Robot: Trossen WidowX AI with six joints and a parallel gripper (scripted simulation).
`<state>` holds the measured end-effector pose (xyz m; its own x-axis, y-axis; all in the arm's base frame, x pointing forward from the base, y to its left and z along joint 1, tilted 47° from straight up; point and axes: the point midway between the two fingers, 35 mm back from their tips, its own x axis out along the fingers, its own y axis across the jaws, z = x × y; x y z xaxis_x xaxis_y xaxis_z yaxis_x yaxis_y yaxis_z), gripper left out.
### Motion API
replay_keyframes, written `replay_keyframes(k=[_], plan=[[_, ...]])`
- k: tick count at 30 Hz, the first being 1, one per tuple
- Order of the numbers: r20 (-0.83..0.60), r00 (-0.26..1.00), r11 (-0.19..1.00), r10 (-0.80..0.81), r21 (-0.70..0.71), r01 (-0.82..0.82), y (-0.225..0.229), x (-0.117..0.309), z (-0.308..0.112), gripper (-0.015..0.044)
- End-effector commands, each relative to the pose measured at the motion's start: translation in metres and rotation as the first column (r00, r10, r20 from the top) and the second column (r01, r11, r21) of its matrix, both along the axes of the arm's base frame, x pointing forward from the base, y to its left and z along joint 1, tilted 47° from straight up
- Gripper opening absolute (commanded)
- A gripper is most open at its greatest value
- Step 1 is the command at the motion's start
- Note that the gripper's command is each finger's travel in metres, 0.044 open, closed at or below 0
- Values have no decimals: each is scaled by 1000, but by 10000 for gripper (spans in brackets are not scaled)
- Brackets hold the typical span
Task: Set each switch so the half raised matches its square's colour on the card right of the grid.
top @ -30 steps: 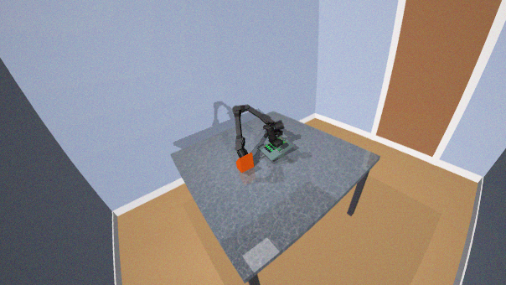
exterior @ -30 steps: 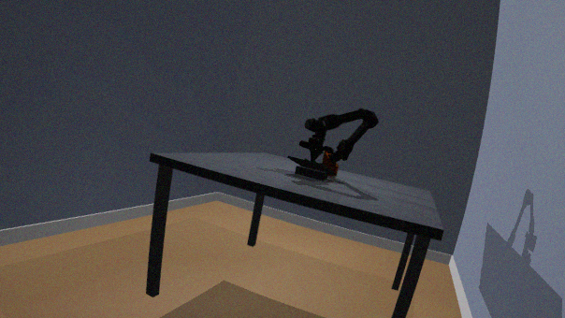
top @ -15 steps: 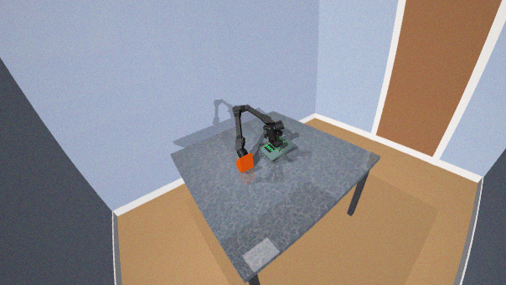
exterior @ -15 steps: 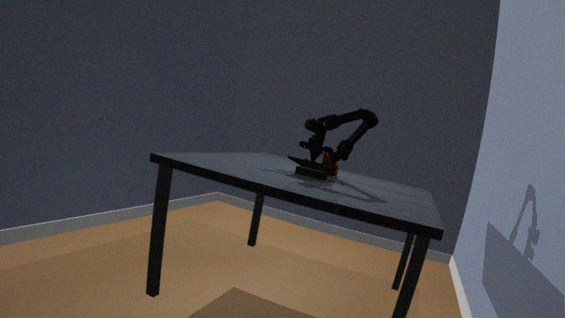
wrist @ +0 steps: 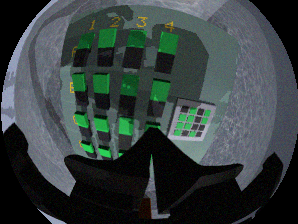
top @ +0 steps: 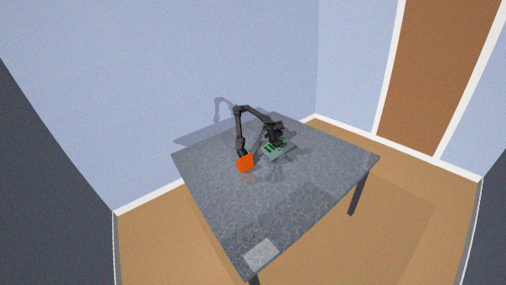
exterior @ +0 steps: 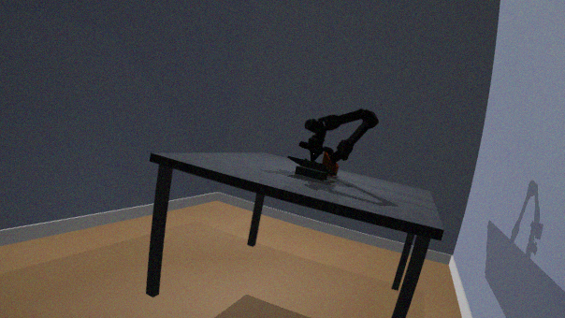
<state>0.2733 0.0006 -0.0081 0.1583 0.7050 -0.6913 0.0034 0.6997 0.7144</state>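
Note:
The pale green switch panel (top: 273, 157) (exterior: 311, 173) (wrist: 222, 55) carries a grid of rocker switches, columns marked 1, 2, 3 and a fourth. Each has a green far half and a dark near half. The small card (wrist: 173, 120) lies right of the grid; its far row appears dark, green, dark, green. My gripper (top: 276, 144) (exterior: 313, 157) (wrist: 152, 131) is shut and empty, low over the panel. In the wrist view its tips cover most of the column 4, row C switch, showing only a green sliver. Row D of column 4 is hidden. Contact and several switches' tilts are unclear.
The panel stands on a grey table (top: 251, 209) (exterior: 234, 164). The orange arm base (top: 245, 163) (exterior: 330, 164) is beside it. A pale rectangle (top: 260, 255) lies at the table's front corner. The arm's shadow crosses the panel and table.

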Motion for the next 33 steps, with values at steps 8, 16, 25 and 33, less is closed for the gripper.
replay_keyframes(k=[8,16,25,33], plan=[[-1,1000,1000,-3,7,3,2,0,-1,0],[5,1000,1000,-8,0,8,-16,-3,14,0],[15,1000,1000,-22,4,22,-40,-17,47,0],[12,1000,1000,-22,7,22,-4,-52,74,0]])
